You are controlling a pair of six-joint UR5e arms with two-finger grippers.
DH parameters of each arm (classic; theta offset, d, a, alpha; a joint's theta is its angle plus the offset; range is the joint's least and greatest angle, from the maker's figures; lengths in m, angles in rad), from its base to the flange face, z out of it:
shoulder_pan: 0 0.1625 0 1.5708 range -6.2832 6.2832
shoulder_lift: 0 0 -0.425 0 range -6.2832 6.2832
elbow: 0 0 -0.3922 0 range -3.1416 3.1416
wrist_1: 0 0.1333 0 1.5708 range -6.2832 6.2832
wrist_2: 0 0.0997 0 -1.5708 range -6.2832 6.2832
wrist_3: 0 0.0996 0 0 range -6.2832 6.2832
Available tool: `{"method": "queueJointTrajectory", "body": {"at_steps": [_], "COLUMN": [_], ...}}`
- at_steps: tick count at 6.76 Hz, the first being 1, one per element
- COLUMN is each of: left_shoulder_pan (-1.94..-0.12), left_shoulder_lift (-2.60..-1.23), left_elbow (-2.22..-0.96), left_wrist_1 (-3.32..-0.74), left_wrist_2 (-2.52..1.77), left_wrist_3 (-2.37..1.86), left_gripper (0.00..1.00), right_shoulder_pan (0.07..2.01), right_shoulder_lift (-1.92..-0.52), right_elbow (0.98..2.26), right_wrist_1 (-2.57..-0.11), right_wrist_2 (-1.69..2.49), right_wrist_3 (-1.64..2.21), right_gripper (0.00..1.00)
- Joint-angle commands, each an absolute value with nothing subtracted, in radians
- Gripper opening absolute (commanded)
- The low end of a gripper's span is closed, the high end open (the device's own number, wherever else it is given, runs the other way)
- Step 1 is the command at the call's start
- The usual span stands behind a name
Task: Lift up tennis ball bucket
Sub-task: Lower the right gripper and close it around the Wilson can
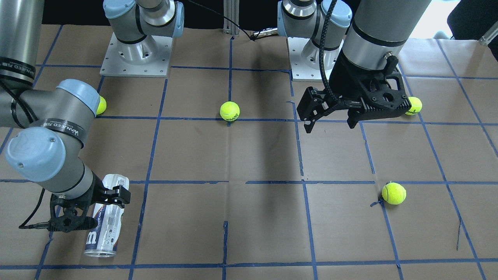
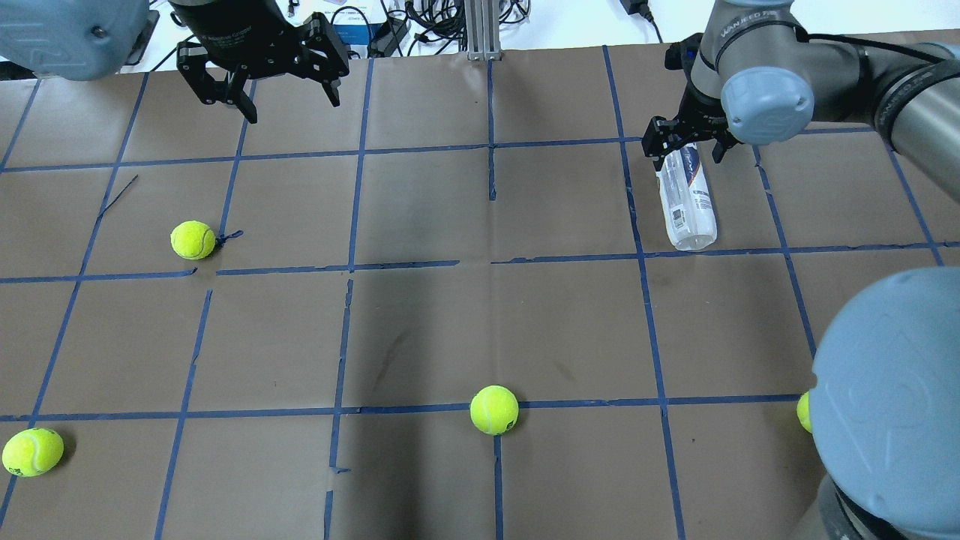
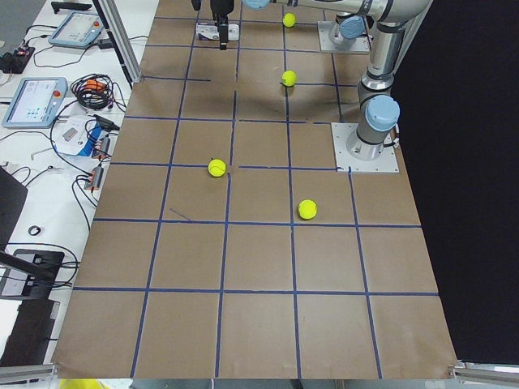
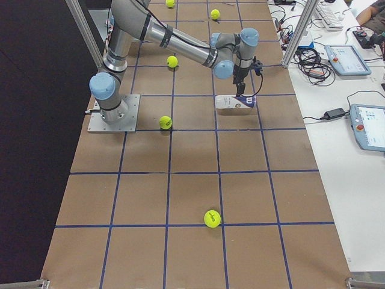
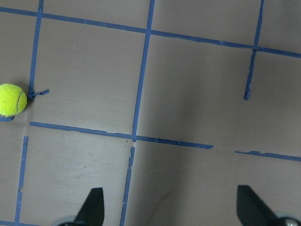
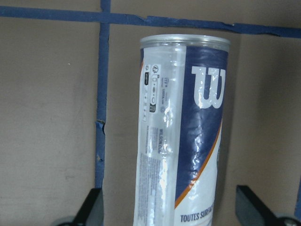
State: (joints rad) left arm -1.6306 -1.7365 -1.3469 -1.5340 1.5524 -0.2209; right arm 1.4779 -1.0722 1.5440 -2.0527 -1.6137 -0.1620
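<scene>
The tennis ball bucket point(image 1: 104, 227), a clear tube with a navy and white label and a white "W", lies on its side on the brown paper. It also shows in the overhead view point(image 2: 688, 210) and the right wrist view point(image 6: 183, 141). My right gripper point(image 1: 97, 210) point(image 2: 686, 150) is open and is still above the tube near one end. Its fingertips point(image 6: 91, 207) stand apart from the tube's sides. My left gripper point(image 1: 330, 122) point(image 2: 289, 101) is open and empty above the table, far from the tube.
Several loose tennis balls lie about: one mid-table point(image 2: 494, 409), one on the left half point(image 2: 193, 240), one at the near left edge point(image 2: 32, 451), one partly hidden by my right arm point(image 2: 802, 411). Blue tape lines grid the paper.
</scene>
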Motion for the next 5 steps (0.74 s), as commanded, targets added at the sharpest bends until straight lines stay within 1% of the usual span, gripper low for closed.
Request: {"method": "queueJointTrajectory", "body": {"at_steps": [1,4,5], "left_shoulder_pan": [-1.631,-1.631,-1.629], "left_shoulder_lift": [-1.736,-1.736,-1.736], "left_elbow": [-1.347,-1.347,-1.347], "left_wrist_1": [-1.534,-1.532,-1.532], "left_wrist_2": [1.554,1.552,1.552], "left_wrist_3": [-0.221,-0.219,-0.219], "left_gripper": [1.0,1.0,1.0], "right_shoulder_pan": [1.468,1.468,1.468], "right_shoulder_lift": [-1.039,-0.99,-0.985], "right_elbow": [1.557,1.555,1.555], "right_wrist_1": [-2.089,-2.129,-2.129], "right_wrist_2": [-1.612,-1.612,-1.612], "right_wrist_3": [-0.164,-0.16,-0.156], "right_gripper": [1.0,1.0,0.98]}}
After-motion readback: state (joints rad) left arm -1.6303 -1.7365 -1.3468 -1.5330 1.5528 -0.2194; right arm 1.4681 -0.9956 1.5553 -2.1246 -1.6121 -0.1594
